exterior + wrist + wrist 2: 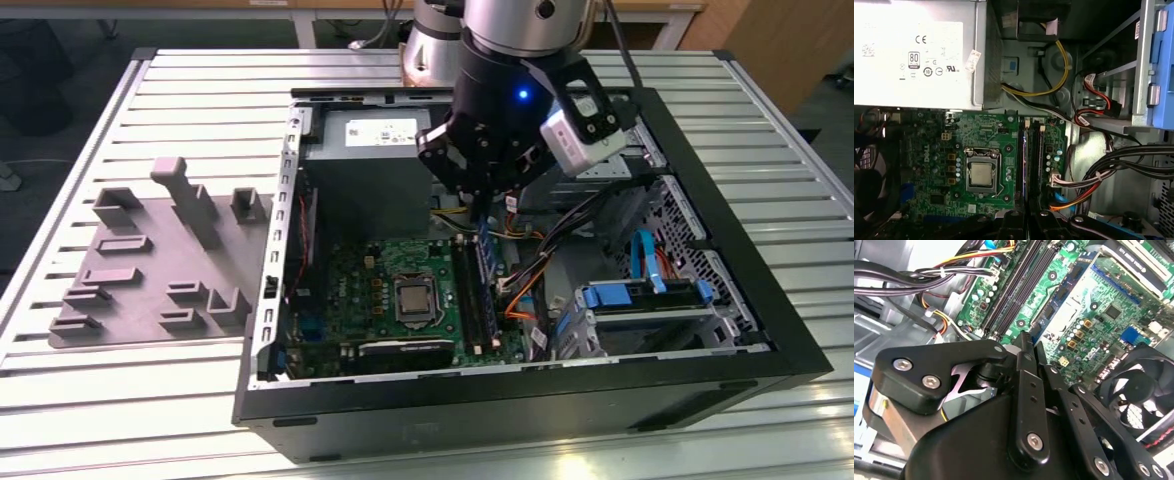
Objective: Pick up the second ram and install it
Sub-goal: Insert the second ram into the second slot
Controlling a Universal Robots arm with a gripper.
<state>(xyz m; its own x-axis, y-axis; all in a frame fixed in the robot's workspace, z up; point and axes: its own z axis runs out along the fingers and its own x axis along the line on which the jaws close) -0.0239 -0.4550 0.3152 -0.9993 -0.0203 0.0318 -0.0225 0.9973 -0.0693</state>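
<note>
- Gripper sits low inside the open computer case, directly over the memory slots along the edge of the motherboard nearer the exterior view's right.
- Second ram: in the exterior view a narrow blue-green strip hangs on edge below the fingertips, its lower edge close to or in the slot area. Whether it touches the slot I cannot tell.
- Jaws: drawn narrow. In the second wrist view the black fingers converge to a thin gap around what looks like a slim board edge, so I judge them to be pinching the stick.
- First wrist view: slots run straight away from the fingertips at the frame edge; a bluish strip lies in one channel, beside the uncovered processor. The power supply lies beyond the board.
- Grey fixture tray stands outside the case at the exterior view's left, well apart from the arm; no stick visible on it.
- Step in hand, as I judge it: insertion; pick-up is done, seating is unconfirmed.
- Requirement: keep the stick upright and parallel to its slot, press straight down evenly until both end latches close, clear of the cable bundle just beside the slots.
</note>
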